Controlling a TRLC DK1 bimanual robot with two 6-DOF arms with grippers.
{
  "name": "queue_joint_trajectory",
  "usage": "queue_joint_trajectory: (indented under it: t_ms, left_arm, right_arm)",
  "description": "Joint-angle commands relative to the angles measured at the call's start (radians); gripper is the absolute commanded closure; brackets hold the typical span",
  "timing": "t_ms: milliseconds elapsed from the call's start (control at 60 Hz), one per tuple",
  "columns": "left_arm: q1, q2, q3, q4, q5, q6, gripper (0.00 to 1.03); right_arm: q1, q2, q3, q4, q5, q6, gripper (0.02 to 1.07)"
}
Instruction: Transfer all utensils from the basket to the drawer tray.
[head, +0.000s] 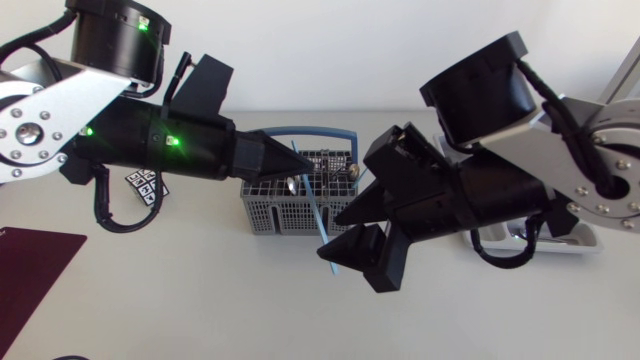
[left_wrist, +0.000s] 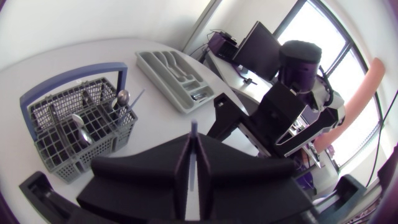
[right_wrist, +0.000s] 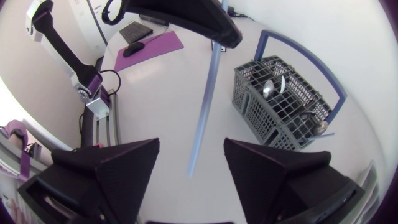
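Note:
A grey basket (head: 275, 205) with a blue handle stands at the table's middle back, with several utensils (left_wrist: 123, 98) upright in it. Just in front of it my left gripper (head: 303, 160) is shut on the top of a long thin blue utensil (head: 318, 215), which hangs down at a slant. My right gripper (head: 332, 238) is open, one finger on each side of the utensil's lower end, touching neither side. In the right wrist view the blue utensil (right_wrist: 208, 93) runs from the left gripper (right_wrist: 219, 34) down between my fingers (right_wrist: 118, 168). The grey drawer tray (left_wrist: 174, 78) lies at the right.
A dark purple mat (head: 35, 270) lies at the table's front left, and a small black-and-white marker tag (head: 146, 186) lies under my left arm. My right arm covers most of the tray (head: 565, 246) in the head view.

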Motion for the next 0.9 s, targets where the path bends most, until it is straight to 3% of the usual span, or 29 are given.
queue_joint_trajectory:
  t_ms: [0, 417, 783, 850, 883]
  left_arm:
    - [-0.011, 0.017, 0.032, -0.003, 0.015, -0.024, 0.99]
    - [-0.008, 0.008, 0.028, -0.002, 0.018, -0.024, 0.99]
    - [-0.007, -0.003, 0.025, -0.002, 0.030, -0.033, 0.99]
    - [-0.007, -0.004, 0.025, -0.002, 0.030, -0.035, 0.98]
    - [-0.007, -0.004, 0.026, -0.002, 0.030, -0.036, 0.91]
  right_arm:
    - [0.010, 0.021, 0.025, 0.023, -0.008, 0.021, 0.54]
    - [0.001, 0.058, 0.030, 0.034, -0.013, 0.035, 0.91]
    - [0.004, 0.078, 0.039, 0.006, -0.042, 0.037, 1.00]
    - [0.004, 0.078, 0.037, 0.001, -0.046, 0.035, 1.00]
    - [0.004, 0.078, 0.037, -0.002, -0.048, 0.035, 1.00]
